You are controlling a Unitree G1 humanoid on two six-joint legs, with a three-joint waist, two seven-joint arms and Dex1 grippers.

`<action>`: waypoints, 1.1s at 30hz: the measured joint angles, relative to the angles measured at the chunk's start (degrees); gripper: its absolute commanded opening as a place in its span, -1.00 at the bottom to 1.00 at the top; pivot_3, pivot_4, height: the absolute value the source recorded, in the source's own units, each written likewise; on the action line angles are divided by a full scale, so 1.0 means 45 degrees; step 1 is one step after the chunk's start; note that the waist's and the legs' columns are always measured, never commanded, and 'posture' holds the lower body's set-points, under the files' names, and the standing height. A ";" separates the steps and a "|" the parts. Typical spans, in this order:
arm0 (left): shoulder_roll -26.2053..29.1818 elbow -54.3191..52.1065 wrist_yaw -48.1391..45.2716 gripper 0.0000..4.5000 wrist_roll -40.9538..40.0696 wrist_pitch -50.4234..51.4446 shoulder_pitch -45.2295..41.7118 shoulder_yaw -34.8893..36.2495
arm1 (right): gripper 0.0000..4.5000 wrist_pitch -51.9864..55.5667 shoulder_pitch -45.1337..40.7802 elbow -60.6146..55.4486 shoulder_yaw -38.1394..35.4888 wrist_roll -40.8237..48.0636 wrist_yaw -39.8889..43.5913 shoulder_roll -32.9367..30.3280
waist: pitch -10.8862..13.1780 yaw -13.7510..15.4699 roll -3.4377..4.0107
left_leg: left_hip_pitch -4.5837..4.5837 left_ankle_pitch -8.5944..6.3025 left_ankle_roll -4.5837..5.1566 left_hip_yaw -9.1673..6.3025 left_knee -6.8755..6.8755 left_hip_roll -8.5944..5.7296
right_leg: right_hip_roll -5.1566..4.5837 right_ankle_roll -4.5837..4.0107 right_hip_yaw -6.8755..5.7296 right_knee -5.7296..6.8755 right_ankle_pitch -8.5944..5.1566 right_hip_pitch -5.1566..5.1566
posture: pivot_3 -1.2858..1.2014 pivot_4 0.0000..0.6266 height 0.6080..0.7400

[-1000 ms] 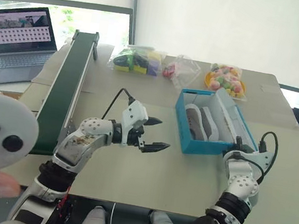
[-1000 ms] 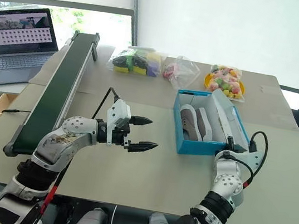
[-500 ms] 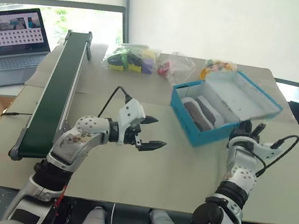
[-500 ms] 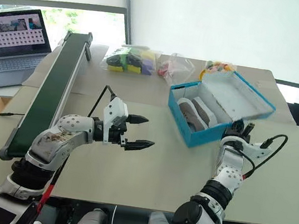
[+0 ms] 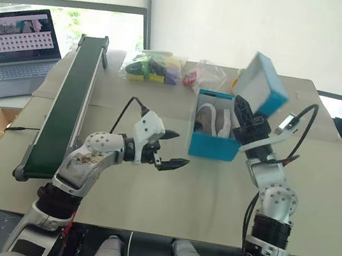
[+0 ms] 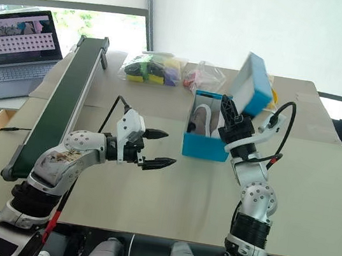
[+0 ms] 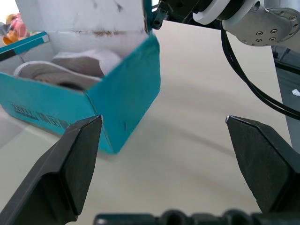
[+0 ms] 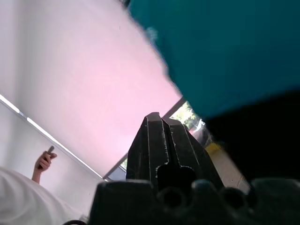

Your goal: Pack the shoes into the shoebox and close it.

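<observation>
The turquoise shoebox [image 5: 213, 145] stands mid-table with both grey-brown shoes [image 5: 214, 118] lying inside, their pale soles showing. Its flap lid [image 5: 262, 84] is lifted and tilts over the box's right side. My right gripper [image 5: 240, 114] is shut and points upward just beneath the lid, close against its underside; the right wrist view has its closed fingers [image 8: 164, 140] below the turquoise lid [image 8: 225, 47]. My left gripper [image 5: 171, 150] hovers open to the left of the box with nothing in it, and the left wrist view looks at the box corner [image 7: 129, 93] and shoes [image 7: 70, 65].
A long dark green conveyor [image 5: 66, 99] runs along the left side, with a laptop [image 5: 16, 40] beyond it. Clear bags of colourful items [image 5: 157, 68] lie at the table's back. A person's raised hand [image 8: 44, 159] appears in the right wrist view.
My right gripper rose and moved left, and the lid went from lying open behind the box to tilting up over it. The box swung around. The left gripper stayed put.
</observation>
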 measured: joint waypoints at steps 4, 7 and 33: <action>-0.0001 -0.0026 0.0102 1.00 0.0001 0.0006 0.0006 0.0024 | -0.99 0.0225 0.0071 -0.0106 0.0426 -0.0226 0.0155 -0.0444 | 0.0000 -0.0017 0.0000 | 0.0001 0.0000 0.0001 0.0000 -0.0009 0.0002 | 0.0001 -0.0002 -0.0001 0.0001 -0.0002 -0.0006 | 0.03 -0.52 1.00; -0.0004 -0.0030 0.0161 1.00 0.0001 0.0007 0.0011 0.0045 | -0.99 0.0590 0.0170 -0.0785 0.1066 -0.0242 0.0403 -0.0685 | 0.0000 -0.0008 -0.0001 | 0.0000 0.0000 0.0001 -0.0001 -0.0008 0.0002 | 0.0001 -0.0002 -0.0001 0.0001 -0.0003 -0.0007 | 0.03 -0.52 1.00; 0.0049 -0.0164 0.0450 1.00 0.0018 0.0012 0.0326 0.0170 | -0.99 0.5649 0.1331 0.1818 -0.0917 0.0833 -0.9727 -0.2229 | 0.0005 0.0301 -0.0034 | -0.0012 0.0001 0.0003 0.0004 0.0017 -0.0017 | -0.0006 -0.0005 0.0023 -0.0022 -0.0006 0.0007 | 0.03 -0.52 1.00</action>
